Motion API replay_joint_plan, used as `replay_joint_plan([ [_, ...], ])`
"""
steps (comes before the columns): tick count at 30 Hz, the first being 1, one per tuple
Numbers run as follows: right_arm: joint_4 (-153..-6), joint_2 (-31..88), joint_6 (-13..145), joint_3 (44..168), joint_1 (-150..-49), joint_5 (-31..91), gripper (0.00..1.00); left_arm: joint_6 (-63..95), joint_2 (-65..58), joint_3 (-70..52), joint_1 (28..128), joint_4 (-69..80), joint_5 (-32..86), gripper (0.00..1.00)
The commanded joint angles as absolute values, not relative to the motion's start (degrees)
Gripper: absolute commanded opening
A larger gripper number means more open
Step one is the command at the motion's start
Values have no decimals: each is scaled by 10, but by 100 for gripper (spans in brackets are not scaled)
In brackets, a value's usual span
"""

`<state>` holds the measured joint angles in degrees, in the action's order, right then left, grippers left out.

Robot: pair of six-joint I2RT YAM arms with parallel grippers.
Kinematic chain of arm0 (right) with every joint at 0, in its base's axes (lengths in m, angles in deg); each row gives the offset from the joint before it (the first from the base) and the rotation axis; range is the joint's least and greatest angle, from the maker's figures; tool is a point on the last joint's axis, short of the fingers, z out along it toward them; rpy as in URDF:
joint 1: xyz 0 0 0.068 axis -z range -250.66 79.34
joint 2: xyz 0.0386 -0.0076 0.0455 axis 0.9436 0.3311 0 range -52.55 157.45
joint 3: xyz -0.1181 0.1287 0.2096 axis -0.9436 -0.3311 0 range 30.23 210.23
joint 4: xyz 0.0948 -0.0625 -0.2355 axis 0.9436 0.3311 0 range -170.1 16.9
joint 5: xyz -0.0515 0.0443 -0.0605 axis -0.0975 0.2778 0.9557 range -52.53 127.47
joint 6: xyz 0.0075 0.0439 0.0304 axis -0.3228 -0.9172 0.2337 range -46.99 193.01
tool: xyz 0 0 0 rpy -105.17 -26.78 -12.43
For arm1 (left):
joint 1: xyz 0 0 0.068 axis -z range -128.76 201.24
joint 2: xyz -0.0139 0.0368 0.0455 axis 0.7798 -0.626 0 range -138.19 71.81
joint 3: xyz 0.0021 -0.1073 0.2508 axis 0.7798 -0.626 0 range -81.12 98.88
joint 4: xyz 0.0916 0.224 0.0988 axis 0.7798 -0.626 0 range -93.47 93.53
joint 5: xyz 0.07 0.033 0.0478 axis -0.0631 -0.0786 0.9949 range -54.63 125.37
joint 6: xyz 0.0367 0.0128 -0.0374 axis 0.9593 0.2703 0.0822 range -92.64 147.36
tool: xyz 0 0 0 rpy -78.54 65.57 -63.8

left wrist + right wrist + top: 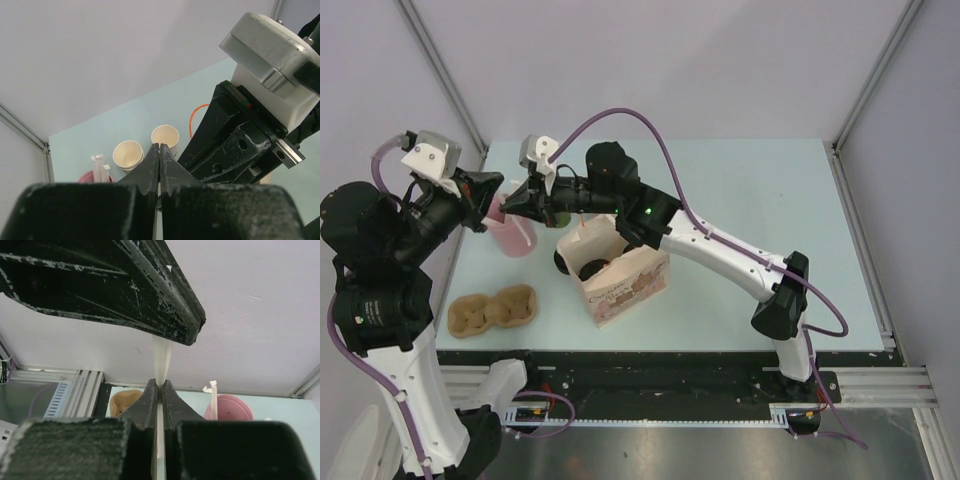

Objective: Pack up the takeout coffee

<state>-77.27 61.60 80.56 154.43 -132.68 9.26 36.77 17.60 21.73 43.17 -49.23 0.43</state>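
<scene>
Takeout cups, two: one (127, 154) and its neighbour (165, 136) stood side by side on the desk (740, 190), just beyond the pink cup (512, 238). Both were open-topped, with cream walls showing inside. In the top view the right arm hid them.

The pink cup held white straws (100, 165). The paper bag (625, 280) stood open to its right, with something dark and round (592, 268) inside. A second dark round piece (563, 262) lay on the desk against the bag's left side. The cardboard carrier (495, 310) lay near the desk's front edge.

Right tool (160, 386): fingers clamped on a single white straw (161, 360), held above the pink cup. The straw's upper end met the tip of the left tool (contact or mere overlap, I couldn't tell).

Left tool (159, 150): fingers pressed together, with only a pale sliver between them. I couldn't tell whether anything was pinched there.
</scene>
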Motion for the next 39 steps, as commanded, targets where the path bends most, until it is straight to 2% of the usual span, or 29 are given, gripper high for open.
replay_joint_plan([
  [1,-795,578,788,1536,-1327,100,0,352,176,240,431,-488,1,5],
  [2,-796,571,786,1530,-1326,105,0,351,174,243,431,-488,10,23],
  [3,-797,553,784,1528,-1325,108,0,351,172,243,431,-488,22,52],
  [4,-796,546,778,1527,-1324,113,0,351,171,243,431,-487,48,99],
  [9,-748,461,792,1495,-1324,158,0,350,172,253,431,-487,125,100],
  [12,-711,411,811,1463,-1323,192,0,345,171,253,431,-487,127,100],
  [17,-551,384,850,1457,-1303,294,0,342,168,218,430,-487,127,100],
  [19,-535,370,862,1413,-1283,307,0,346,170,203,431,-486,126,100],
  [22,-612,344,851,1308,-1252,280,0,347,171,185,432,-482,126,100],
  [26,-802,279,784,1159,-1174,149,0,346,169,165,432,-475,126,100],
  [39,-1062,311,764,1115,-1209,119,0,343,178,130,431,-460,133,100],
])
